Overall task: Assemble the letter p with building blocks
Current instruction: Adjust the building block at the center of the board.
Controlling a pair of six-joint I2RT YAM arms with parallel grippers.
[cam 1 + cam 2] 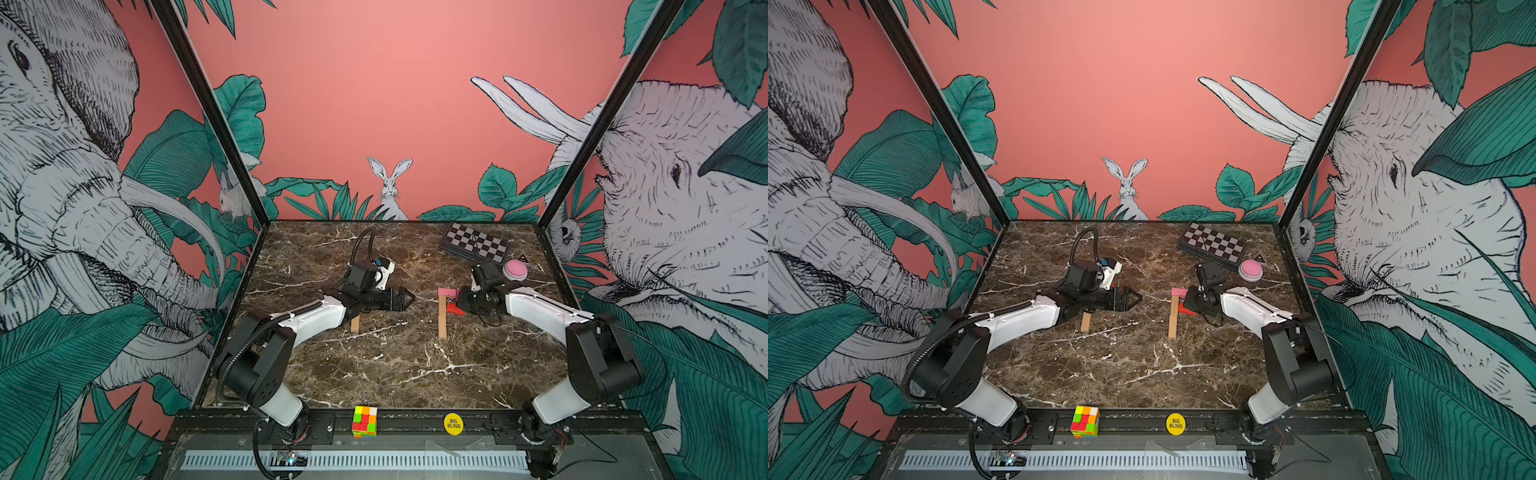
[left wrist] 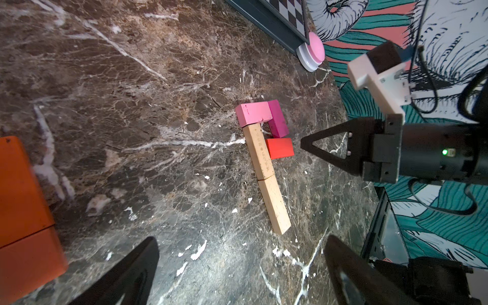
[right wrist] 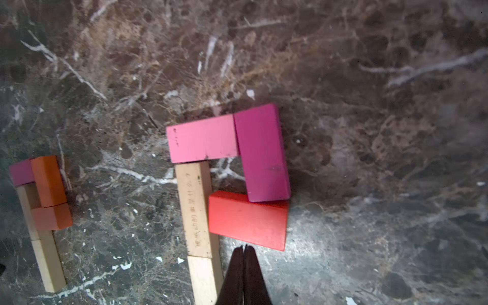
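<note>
Right wrist view: right gripper [image 3: 243,249] pointing forward, jaws pressing fully together, gripping nothing. Red block [image 3: 248,220] lying straight ahead of tips, just beside or touching, contact unclear. Its long axis running crosswise to gripper, one end meeting tan stem [image 3: 194,208], sitting slightly askew. Beyond it, magenta block [image 3: 261,153] and pink block [image 3: 202,138] closing loop of p. Judging next move as small push on red block's near side, right arm being nearest. Left gripper [image 2: 241,240] hanging wide open, empty, well apart.
</note>
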